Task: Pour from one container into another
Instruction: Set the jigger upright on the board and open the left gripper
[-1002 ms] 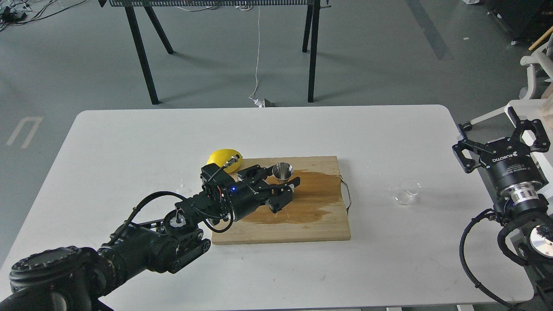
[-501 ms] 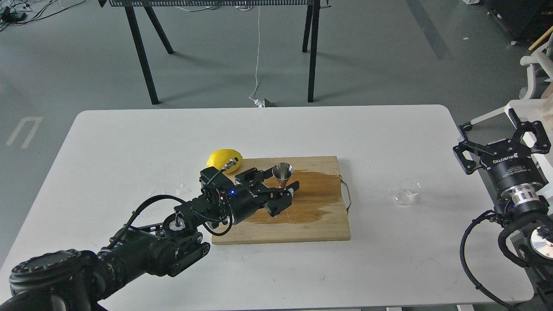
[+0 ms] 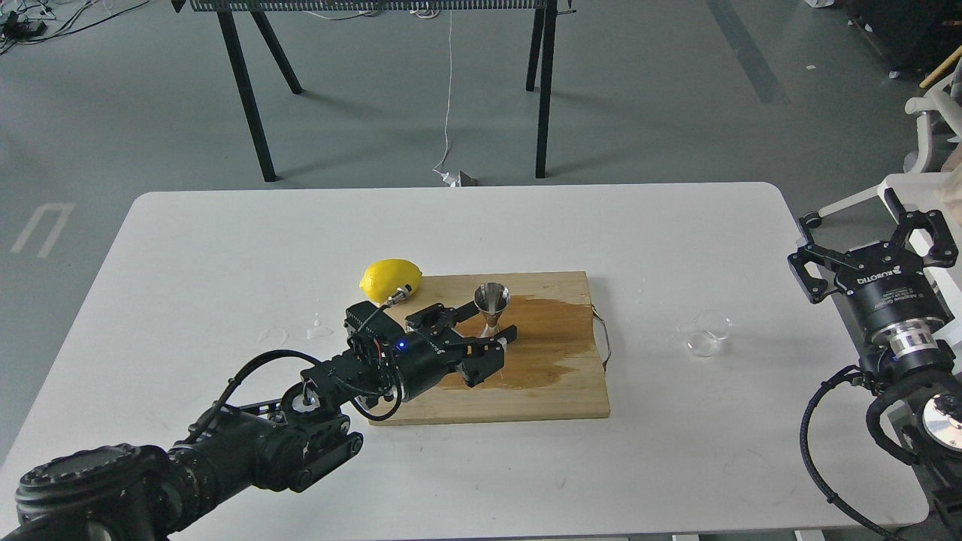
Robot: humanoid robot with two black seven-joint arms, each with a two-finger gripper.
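Observation:
The steel jigger (image 3: 491, 303) stands upright on the wooden board (image 3: 526, 394), near its middle. My left gripper (image 3: 485, 326) lies low over the board with its fingers spread; the jigger's foot sits just between the fingertips, and I see no grip on it. The clear glass cup (image 3: 708, 333) rests on the white table to the right of the board, with nothing holding it. My right gripper (image 3: 864, 237) hovers open and empty at the table's right edge, well to the right of the cup.
A yellow lemon (image 3: 391, 278) sits at the board's back left corner. A dark wet stain (image 3: 545, 342) spreads over the board's middle. The board's metal handle (image 3: 603, 342) sticks out on its right. Water drops (image 3: 319, 329) lie left of the board.
My left gripper has drawn back to the left and sunk lower, uncovering the jigger, which stays upright in place. The cup and the right arm have not moved.

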